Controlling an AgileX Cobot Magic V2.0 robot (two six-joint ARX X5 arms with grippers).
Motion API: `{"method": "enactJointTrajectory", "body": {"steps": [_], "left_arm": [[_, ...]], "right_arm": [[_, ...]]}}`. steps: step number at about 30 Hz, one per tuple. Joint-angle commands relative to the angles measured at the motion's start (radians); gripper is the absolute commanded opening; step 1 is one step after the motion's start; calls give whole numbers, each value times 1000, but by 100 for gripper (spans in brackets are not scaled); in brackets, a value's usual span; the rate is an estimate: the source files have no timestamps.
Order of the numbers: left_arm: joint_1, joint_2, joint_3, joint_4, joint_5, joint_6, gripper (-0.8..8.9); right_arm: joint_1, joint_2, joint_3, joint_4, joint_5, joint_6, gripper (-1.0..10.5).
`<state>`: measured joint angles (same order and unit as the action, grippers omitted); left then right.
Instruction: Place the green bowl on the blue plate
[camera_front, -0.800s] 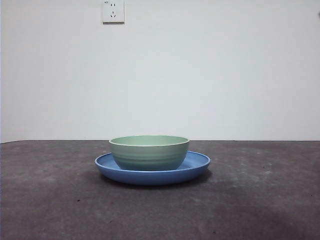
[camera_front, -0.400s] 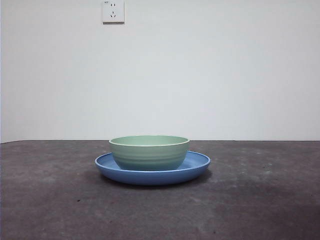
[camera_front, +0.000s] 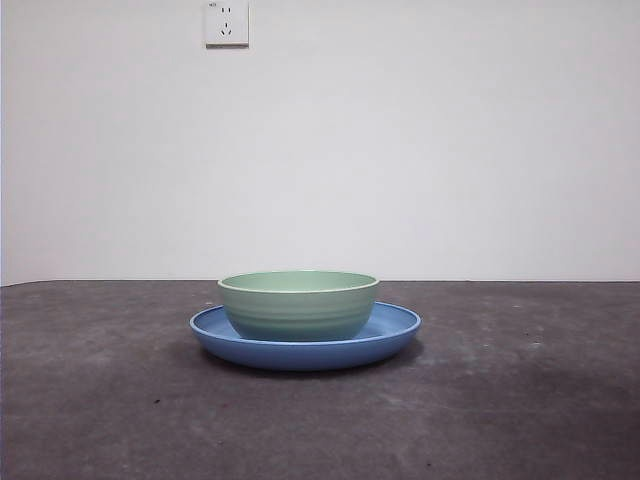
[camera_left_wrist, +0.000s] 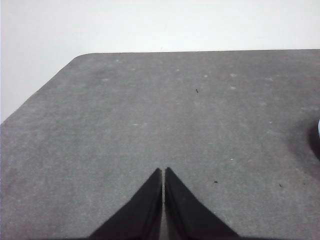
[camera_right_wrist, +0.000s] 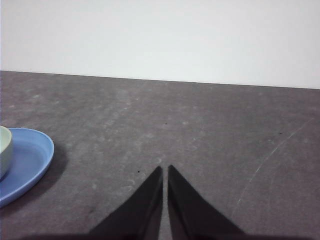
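1. The green bowl (camera_front: 298, 305) sits upright inside the blue plate (camera_front: 395, 333) on the table (camera_front: 100, 400); nothing grips it.
2. The right gripper (camera_right_wrist: 164, 170), jaws pressed together, hovers near the plate's edge; apart.
3. The left gripper (camera_left_wrist: 163, 172), likewise closed, is well apart.

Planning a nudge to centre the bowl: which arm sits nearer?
Right, probably. The right gripper sees the green bowl on the blue plate close by; the left gripper sees mostly bare table.

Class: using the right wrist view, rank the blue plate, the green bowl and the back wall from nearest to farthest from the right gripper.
1. Blue plate, beside the right gripper.
2. Green bowl, on the plate, just beyond its rim.
3. Back wall, past the table's far edge.
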<state>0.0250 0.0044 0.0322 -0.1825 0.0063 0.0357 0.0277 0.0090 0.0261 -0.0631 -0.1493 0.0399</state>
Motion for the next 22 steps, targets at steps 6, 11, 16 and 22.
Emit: {"method": "enactJointTrajectory", "body": {"steps": [6, 11, 16, 22], "left_arm": [[2, -2, -20, -5, 3, -3, 8], [2, -1, -20, -5, 3, -3, 8], [2, -1, -20, -5, 3, -3, 8], [2, -1, -20, -5, 3, -3, 8]], "right_arm": [[0, -5, -15, -91, 21, 35, 11], [0, -5, -15, -107, 25, 63, 11], [0, -5, -14, -94, 26, 62, 11], [0, -5, -14, -94, 26, 62, 11]]}}
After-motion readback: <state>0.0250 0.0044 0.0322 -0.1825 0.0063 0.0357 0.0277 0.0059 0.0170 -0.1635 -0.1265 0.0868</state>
